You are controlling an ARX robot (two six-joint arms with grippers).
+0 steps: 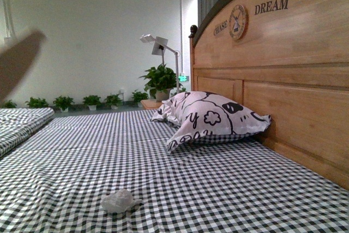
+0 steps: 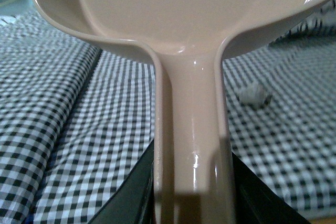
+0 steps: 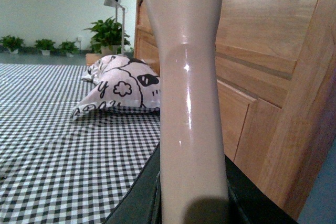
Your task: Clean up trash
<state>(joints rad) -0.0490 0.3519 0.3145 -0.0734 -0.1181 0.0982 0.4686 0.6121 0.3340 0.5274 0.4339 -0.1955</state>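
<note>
The trash (image 1: pixel 118 201), a small crumpled white wad, lies on the black-and-white checked bed sheet (image 1: pixel 71 156) near the front. It also shows in the left wrist view (image 2: pixel 253 94), beyond and to one side of the dustpan. My left gripper (image 2: pixel 193 192) is shut on the handle of the beige dustpan (image 2: pixel 194 19), held above the sheet. My right gripper (image 3: pixel 193 198) is shut on the beige brush handle (image 3: pixel 186 77); the brush head is out of view. A blurred brown shape (image 1: pixel 19 61) at the front view's upper left edge may be the dustpan.
A white pillow with black cartoon print (image 1: pixel 210 115) lies against the wooden headboard (image 1: pixel 283 64) at the right. A second bed edge (image 1: pixel 22 121) is at the left. Potted plants (image 1: pixel 158 80) and a lamp (image 1: pixel 155 45) stand beyond the bed.
</note>
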